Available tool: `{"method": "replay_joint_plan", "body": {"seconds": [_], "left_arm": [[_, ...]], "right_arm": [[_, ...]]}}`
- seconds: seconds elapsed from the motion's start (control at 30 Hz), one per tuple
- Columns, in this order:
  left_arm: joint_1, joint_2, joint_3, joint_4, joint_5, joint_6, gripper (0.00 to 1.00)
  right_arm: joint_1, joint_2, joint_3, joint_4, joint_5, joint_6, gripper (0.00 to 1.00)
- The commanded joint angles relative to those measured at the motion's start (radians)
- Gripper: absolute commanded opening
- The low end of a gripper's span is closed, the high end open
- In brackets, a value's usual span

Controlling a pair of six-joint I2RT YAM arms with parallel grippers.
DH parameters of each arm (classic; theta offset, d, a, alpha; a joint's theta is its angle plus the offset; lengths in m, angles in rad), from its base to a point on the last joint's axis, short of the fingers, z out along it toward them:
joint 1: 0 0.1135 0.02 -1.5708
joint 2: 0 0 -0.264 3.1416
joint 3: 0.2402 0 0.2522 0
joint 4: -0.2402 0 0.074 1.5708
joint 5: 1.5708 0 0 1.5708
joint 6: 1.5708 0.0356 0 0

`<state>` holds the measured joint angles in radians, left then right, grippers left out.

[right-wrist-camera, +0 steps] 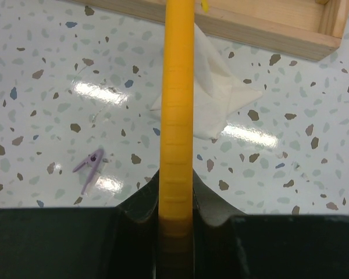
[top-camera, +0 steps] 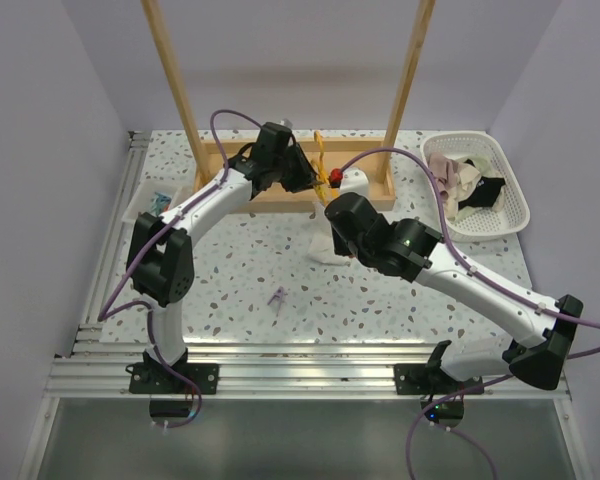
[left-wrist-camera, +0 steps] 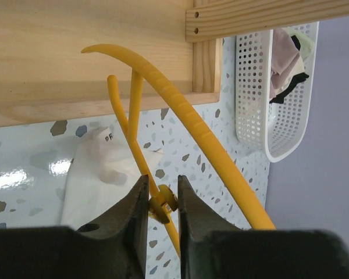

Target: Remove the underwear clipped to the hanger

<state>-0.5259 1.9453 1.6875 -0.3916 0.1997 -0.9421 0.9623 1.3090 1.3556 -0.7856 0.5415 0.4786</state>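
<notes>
Hanger [right-wrist-camera: 177, 87] clamped at 2 places, underwear [right-wrist-camera: 221, 110] seen just below it.

The hanger's thick yellow bar was gripped by the right gripper [right-wrist-camera: 175, 185], with the jaws closed tight against both of its sides. A small yellow clip [left-wrist-camera: 163, 204] on the hanger's thin arm was pinched by the left gripper [left-wrist-camera: 163, 189], with 1 finger pressed on each side. The underwear was seen crumpled on the speckled table [right-wrist-camera: 46, 87], beside the wooden rack base [right-wrist-camera: 267, 26]; whether it was attached to the clip could not be told. 1 purple clothespin [right-wrist-camera: 90, 165] was left lying apart on the table, and the white basket [left-wrist-camera: 256, 87] was set well to the right.
</notes>
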Motion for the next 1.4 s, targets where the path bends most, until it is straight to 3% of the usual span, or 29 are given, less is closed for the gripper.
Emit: {"method": "replay_joint_plan", "body": {"seconds": [0.0,0.1,0.53,0.7,0.83,0.9,1.07,1.23,1.37], "left_arm": [[0.0,-0.002,0.043,-0.02,-0.008,0.023,0.17],[0.006,-0.014,0.026,-0.021,-0.006,0.026,0.0],[0.069,-0.184,-0.167,0.077,0.072,-0.014,0.0],[0.119,-0.357,-0.415,0.311,0.216,-0.144,0.0],[0.136,-0.431,-0.499,0.47,0.286,-0.237,0.0],[0.136,-0.44,-0.48,0.458,0.287,-0.207,0.0],[0.136,-0.451,-0.452,0.15,0.199,0.126,0.0],[0.135,-0.477,-0.615,0.126,0.219,0.294,0.0],[0.135,-0.499,-0.754,0.157,0.234,0.339,0.0]], "right_arm": [[0.007,-0.002,0.05,0.048,0.044,0.012,0.0],[0.007,-0.005,0.047,0.036,0.058,0.017,0.0],[0.007,-0.031,-0.006,-0.055,0.11,0.123,0.0],[0.006,-0.04,-0.027,-0.058,0.104,0.123,0.0],[0.006,-0.062,-0.052,-0.009,0.075,0.117,0.0],[0.006,-0.086,-0.055,0.028,0.068,0.101,0.0],[0.006,-0.113,0.081,0.046,0.06,-0.026,0.0],[-0.039,-0.068,0.272,0.057,0.025,-0.156,0.0],[-0.19,0.008,0.46,0.074,-0.109,-0.201,0.0]]}}
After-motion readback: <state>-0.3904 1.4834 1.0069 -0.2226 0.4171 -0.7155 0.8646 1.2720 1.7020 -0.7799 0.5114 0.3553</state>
